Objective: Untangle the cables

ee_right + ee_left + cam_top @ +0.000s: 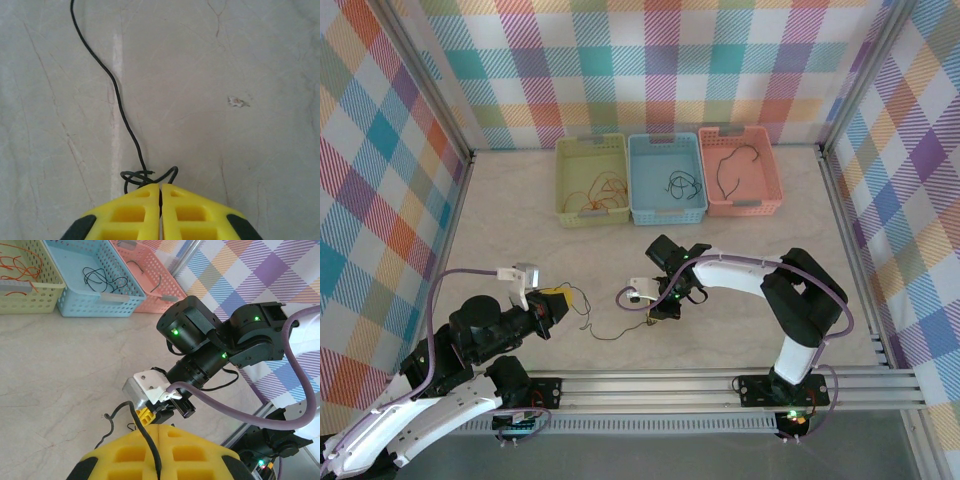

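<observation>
Pale marbled surface, checked walls around. Near the arms lies a thin black cable: yellow-fingered left pincer clenched on one end, right pincer clenched at its knot, probably so pulling apart loosens it.

I read the table as a smooth, stone-look slab, pale and veined, with a low sheen. The green basket, blue basket and pink basket look like moulded plastic lattice, semi-matt. Fingers on the left gripper and right gripper are matt yellow plastic with black outer sides. The cable has a thin, smooth dark sheath. The arm housing is glossy black plastic; the front rail looks like brushed metal.
</observation>
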Action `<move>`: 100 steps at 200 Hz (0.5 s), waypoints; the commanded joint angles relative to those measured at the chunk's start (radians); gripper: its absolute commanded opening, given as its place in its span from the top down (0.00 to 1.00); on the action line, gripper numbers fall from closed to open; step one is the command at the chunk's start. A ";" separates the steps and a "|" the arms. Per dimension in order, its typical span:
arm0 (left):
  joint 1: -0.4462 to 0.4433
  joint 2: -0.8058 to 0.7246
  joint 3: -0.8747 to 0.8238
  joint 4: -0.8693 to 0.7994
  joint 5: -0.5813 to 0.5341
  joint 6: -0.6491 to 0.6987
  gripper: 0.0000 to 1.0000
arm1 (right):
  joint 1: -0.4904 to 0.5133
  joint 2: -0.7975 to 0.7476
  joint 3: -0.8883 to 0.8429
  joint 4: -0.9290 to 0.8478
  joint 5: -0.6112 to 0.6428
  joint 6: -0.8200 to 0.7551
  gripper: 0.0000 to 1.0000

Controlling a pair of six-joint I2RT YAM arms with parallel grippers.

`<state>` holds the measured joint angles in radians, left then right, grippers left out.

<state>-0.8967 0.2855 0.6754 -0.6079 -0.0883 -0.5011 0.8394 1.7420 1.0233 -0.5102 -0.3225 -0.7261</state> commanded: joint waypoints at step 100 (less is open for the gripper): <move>-0.010 -0.017 -0.010 -0.005 0.006 0.018 1.00 | 0.001 -0.058 -0.026 0.028 -0.104 -0.020 0.80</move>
<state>-0.8967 0.2821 0.6750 -0.6083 -0.0883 -0.5011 0.8375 1.7046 1.0096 -0.4576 -0.3588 -0.7204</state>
